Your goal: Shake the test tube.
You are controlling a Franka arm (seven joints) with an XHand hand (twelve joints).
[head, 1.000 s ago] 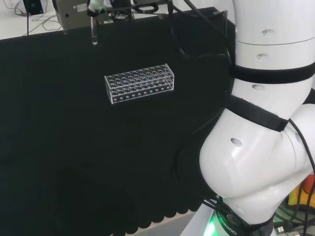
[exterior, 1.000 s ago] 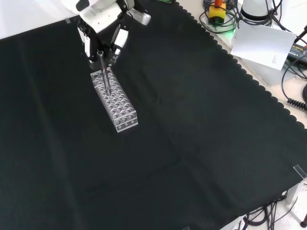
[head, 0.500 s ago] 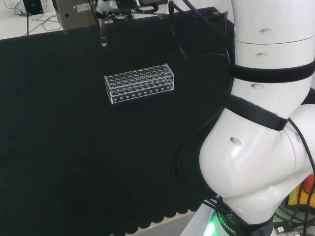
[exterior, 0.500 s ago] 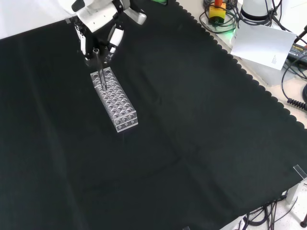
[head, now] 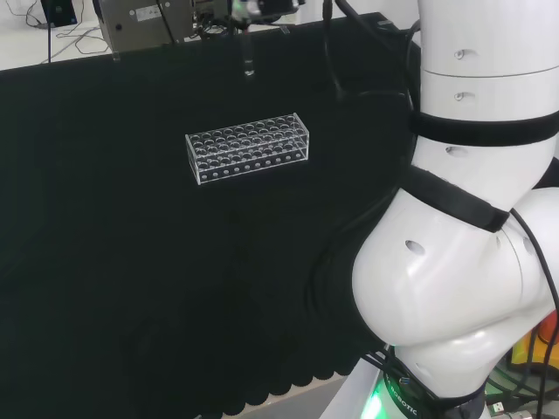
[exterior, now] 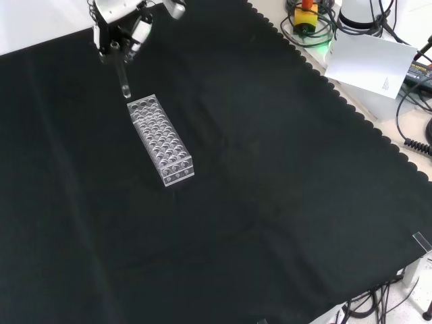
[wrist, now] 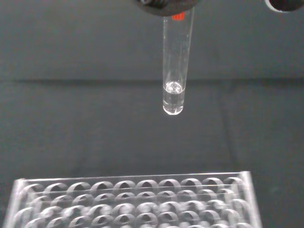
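In the head view, the arm's large white links (head: 472,262) fill the right side nearest the camera, banded with black straps. Beyond them the counter (head: 105,288), covered in black cloth, stretches away with a scalloped edge at its near side. A clear plastic test tube rack (head: 248,147) with rows of round holes sits on the cloth toward the middle, lying lengthwise across this view. Farther back, just this side of the far edge of the cloth, the test tube (head: 248,54) hangs upright in the air, well clear of the rack. In the front view the rack (exterior: 160,140) runs at a slant on the upper left part of the cloth (exterior: 270,202), and the tube (exterior: 123,77) hangs just above the rack's far end, its rounded bottom close to that end but not touching it. The hand (exterior: 121,23), white with black parts, enters at the top edge of this view, its fingers closed round the upper part of the tube. From the wrist view, the tube (wrist: 175,66) points straight down from dark finger parts (wrist: 164,5) gripping its top, with a small red mark near the grip and a little clear liquid pooled in its rounded bottom. The rack's rim (wrist: 133,183) and open holes lie below it, apart from the tube.
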